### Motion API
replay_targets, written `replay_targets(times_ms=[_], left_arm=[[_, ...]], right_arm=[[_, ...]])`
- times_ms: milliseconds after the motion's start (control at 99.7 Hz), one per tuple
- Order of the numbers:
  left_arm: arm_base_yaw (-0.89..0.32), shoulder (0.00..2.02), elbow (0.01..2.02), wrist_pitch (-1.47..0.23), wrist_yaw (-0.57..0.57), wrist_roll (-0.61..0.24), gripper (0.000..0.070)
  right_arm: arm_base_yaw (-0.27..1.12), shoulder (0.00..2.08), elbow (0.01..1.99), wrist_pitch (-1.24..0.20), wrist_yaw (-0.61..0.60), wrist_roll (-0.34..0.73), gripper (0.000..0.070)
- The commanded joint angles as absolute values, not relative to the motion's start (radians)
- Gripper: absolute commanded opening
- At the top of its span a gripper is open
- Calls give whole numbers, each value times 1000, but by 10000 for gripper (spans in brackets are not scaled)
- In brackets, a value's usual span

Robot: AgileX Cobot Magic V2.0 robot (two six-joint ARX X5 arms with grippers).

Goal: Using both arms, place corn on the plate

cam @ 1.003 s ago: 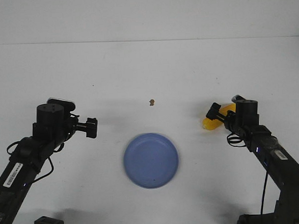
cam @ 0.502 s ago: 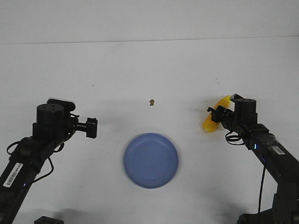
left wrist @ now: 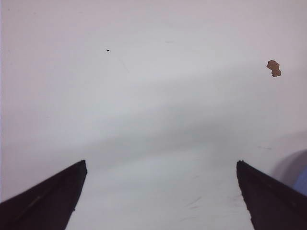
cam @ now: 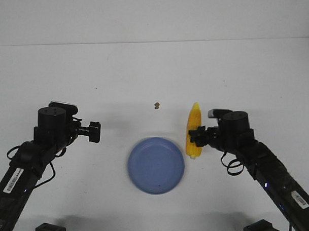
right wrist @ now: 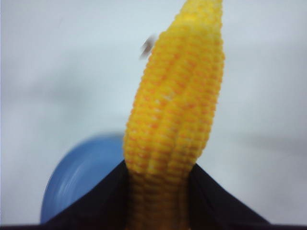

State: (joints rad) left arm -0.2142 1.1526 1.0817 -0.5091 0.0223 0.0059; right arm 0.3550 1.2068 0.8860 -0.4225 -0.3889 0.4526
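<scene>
Right arm: black jointed arm reaching in from the near right corner, forearm slanting up and inward, its wrist turned so the right pincer (cam: 196, 137) points toward the table's middle.
Right pincer: closed on the thick end of the bright yellow, tapered corn cob (cam: 193, 129); in the right wrist view the two black fingers (right wrist: 216, 201) press against either side of the corn cob (right wrist: 175, 120).
Corn cob: runs across the pincer's line of reach, pointed tip toward the far side of the table; it is clear of the table.
Plate: round, shallow periwinkle-blue plate (cam: 156, 165) lies ahead of the right pincer and a little nearer the camera, its rim just beside the cob's thick end; part of the plate (right wrist: 79, 177) shows behind the cob from the wrist.
Left arm: black jointed arm rising from the near left corner, wrist tilted down, left pincer (cam: 95, 132) aimed inward.
Left pincer: spread wide, holding nothing, its dark fingers (left wrist: 45, 201) apart over the bare white table (cam: 153, 75).
Speck: small brown speck (cam: 156, 105) ahead of the left pincer, well apart from it.
</scene>
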Motion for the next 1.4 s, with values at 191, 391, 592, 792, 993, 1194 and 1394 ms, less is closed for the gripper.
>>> replay_targets(times_ms=[191,391,592,792,993,1194,1394], left_arm=[[-217,1164,1095,-508,23,7,637],[-217,1164,1095,-508,23,7,637],[-217,1164,1095,-508,23,7,637],[-217,1163,1095,-508,22,7,637],[-217,1163,1095,-503,22,8,628],[-217,1151,1095,-472,22,-17,622],[-217,1084,1089,-431,22,-19,622]], right_arm=[[598,1314,898,-406,-279,448,147],[659,1427,898,-389,-279,456,248],[663,1446,898,-383,-258,458,615],[648,1365,898,-356,-189,434,635],[577,1175,898,-395,-8,336,634],[397,872,898,-490,247,126,634],[230,699,897,-585,249,46,634]])
